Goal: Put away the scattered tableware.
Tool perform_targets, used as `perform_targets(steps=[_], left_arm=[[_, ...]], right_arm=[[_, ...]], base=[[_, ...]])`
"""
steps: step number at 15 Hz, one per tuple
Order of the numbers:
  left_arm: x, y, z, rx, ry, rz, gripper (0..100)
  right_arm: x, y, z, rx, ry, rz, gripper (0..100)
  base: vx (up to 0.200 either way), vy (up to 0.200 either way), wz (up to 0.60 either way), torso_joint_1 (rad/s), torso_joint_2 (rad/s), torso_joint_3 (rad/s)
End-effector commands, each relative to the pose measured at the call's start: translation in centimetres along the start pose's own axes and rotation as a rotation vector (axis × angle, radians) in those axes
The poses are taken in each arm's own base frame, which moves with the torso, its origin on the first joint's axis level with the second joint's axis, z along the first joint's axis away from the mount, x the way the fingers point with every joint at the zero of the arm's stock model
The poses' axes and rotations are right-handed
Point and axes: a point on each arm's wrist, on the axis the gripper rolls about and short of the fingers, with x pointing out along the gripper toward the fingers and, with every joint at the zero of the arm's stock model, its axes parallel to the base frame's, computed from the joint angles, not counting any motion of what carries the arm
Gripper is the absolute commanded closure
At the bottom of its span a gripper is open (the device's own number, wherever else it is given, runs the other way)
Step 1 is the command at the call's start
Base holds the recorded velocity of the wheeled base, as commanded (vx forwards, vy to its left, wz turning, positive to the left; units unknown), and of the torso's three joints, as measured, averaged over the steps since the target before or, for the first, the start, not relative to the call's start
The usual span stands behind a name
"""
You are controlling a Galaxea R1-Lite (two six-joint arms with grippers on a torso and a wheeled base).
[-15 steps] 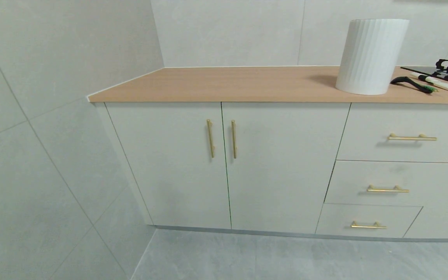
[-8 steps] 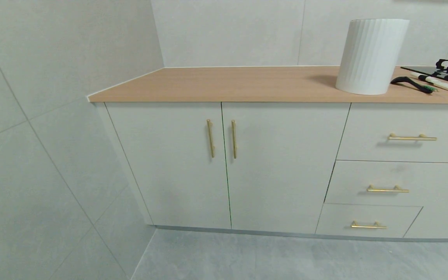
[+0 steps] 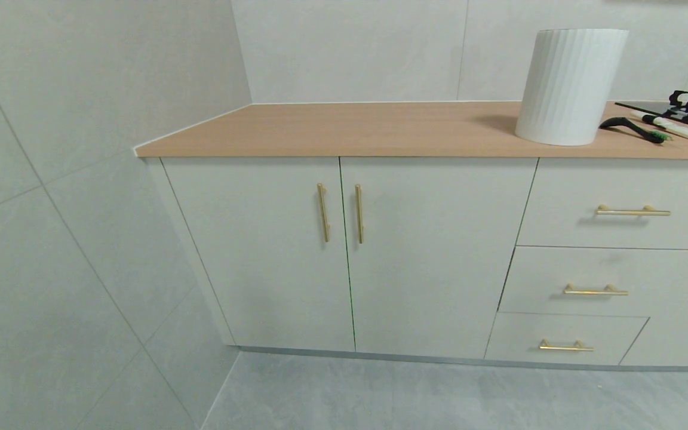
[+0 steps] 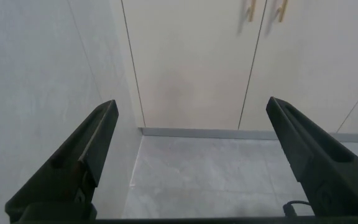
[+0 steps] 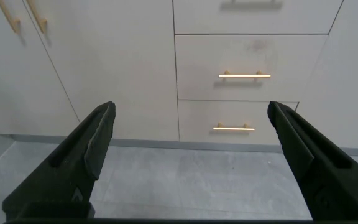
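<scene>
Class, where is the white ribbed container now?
Head view: the white ribbed container stands upright on the wooden countertop, right side, above the top drawer, beside a black utensil.

Canister [image 3: 571, 86] on countertop [image 3: 350, 128], utensils [image 3: 653, 136] right of it — drawers [image 3: 619, 230] beneath

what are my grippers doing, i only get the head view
Observer: The left gripper is open with nothing in it, held low before the cupboard doors, close to the side wall.
Operator: and the right one
Observer: The right gripper is open as well and holds nothing. It faces the two lower drawers, both shut.
</scene>
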Motion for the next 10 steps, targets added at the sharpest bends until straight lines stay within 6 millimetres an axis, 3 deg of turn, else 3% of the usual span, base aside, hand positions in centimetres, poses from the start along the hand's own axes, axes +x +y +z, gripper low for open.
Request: perform_targets(steps=[1,3,7,10], left_arm=[[0.0,0.0,0.04,-0.001,0.0,0.001,0],[0.01,0.0,0.0,0.0,0.002,-0.001,0],[0.01,0.0,0.0,-0.001,0.002,-0.001,0],[0.01,0.0,0.0,-0.001,0.002,-0.001,0]], right_arm=[[0.01,0.0,0.0,0.002,0.002,0.0,0],[0.01,0.0,0.0,0.0,0.002,0.0,0],[0.01,0.0,0.0,0.0,0.002,0.002,0],[0.01,0.0,0.0,0.0,0.002,0.0,0]], base=[[0.0,0.0,0.0,0.0,0.0,0.0],[0.0,0.0,0.0,0.0,0.0,0.0],[0.0,0.0,-0.6,0.002,0.0,-0.001],[0.0,0.0,0.0,0.0,0.0,0.0]])
